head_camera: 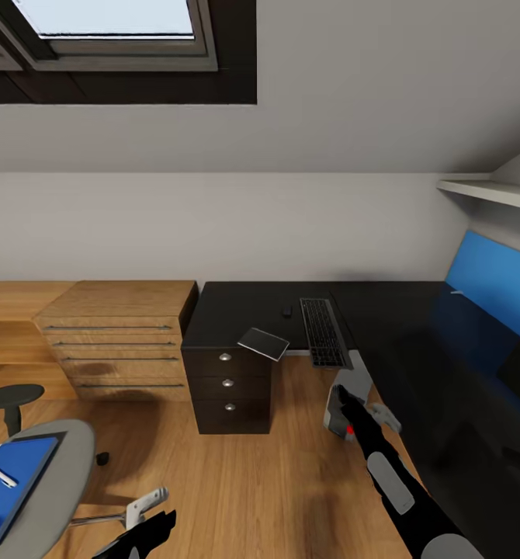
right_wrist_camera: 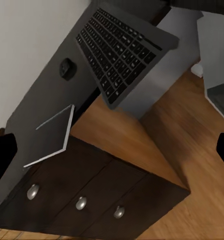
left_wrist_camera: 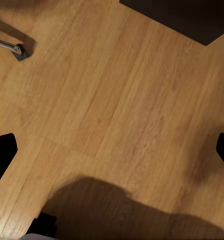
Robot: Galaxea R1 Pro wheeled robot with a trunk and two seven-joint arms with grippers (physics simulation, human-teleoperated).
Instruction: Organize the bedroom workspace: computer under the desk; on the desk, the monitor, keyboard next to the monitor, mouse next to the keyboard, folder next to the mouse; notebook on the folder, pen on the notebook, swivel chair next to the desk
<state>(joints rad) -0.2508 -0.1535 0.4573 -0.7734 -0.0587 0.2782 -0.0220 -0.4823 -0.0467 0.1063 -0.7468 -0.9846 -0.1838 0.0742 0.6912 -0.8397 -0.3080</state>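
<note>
Right gripper (head_camera: 344,397) reaches toward the desk edge; in its wrist view the fingers (right_wrist_camera: 2,155) sit at the frame's two sides, spread wide, holding nothing. Left gripper (head_camera: 147,508) hangs low over bare wooden floor (left_wrist_camera: 112,100), its fingers (left_wrist_camera: 1,155) likewise spread and empty.

Just past the right gripper, at about 12 o'clock from it, the keyboard (head_camera: 323,331) lies on the black counter (head_camera: 237,310), its near end jutting over the edge. A small dark mouse (head_camera: 286,311) sits just beside it at 9 o'clock. A thin grey notebook (head_camera: 264,343) overhangs the counter edge above a dark drawer unit (head_camera: 229,384). A pale tower, likely the computer (head_camera: 355,373), stands under the counter by the gripper.

At 8 o'clock in the head view, well apart, the swivel chair (head_camera: 54,481) carries the blue folder (head_camera: 12,481) with the white pen (head_camera: 0,475) on it.

The keyboard step seems in hand; next, the right arm would need to close on or push the keyboard further onto the counter.
</note>
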